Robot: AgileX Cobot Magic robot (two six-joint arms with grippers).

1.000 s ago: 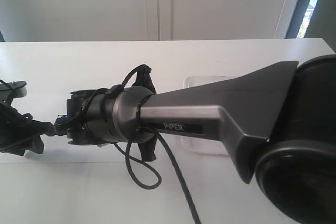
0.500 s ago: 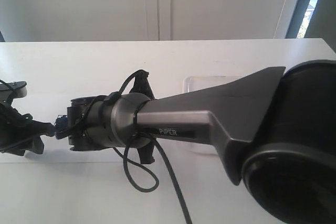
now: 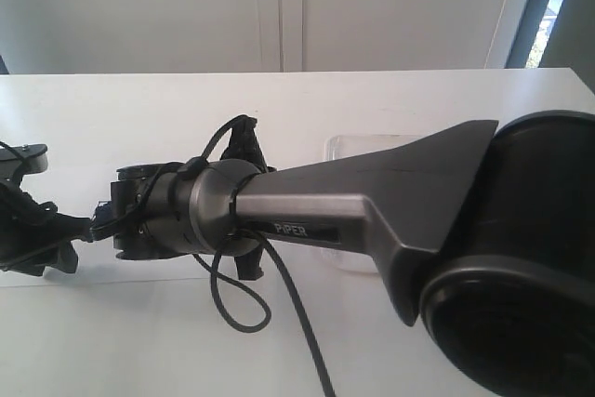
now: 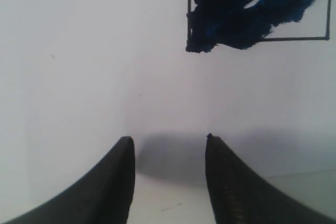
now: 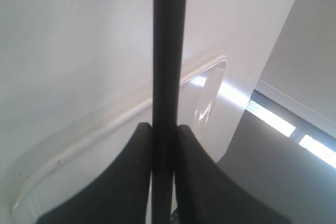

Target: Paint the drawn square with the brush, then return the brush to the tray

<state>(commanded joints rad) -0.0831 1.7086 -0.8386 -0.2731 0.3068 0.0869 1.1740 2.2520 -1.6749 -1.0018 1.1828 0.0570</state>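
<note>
Two black fingers of the right gripper are clamped on the long thin paintbrush with a black handle, with no gap on either side of it. The handle runs straight out from the fingers and leaves the right wrist view, so its ferrule and bristles are not visible. Beneath the paintbrush lies the shallow translucent white plastic tray, its raised rim and one rounded corner catching the light.

From the exterior view, the thick dark grey right arm, marked PIPER, reaches across the white table toward the left side. It hides most of the tray, of which only a pale strip shows behind the arm. A black cable loops down from the wrist.

At the left edge of the table, the left gripper hangs over a flat white paper sheet. Its two dark fingers stand apart with nothing between them. Ahead of them on the sheet is the small drawn square with a thin black outline. Dark blue-black paint fills part of it and spills just over one corner of the outline. A strip inside the square is bare white.
</note>
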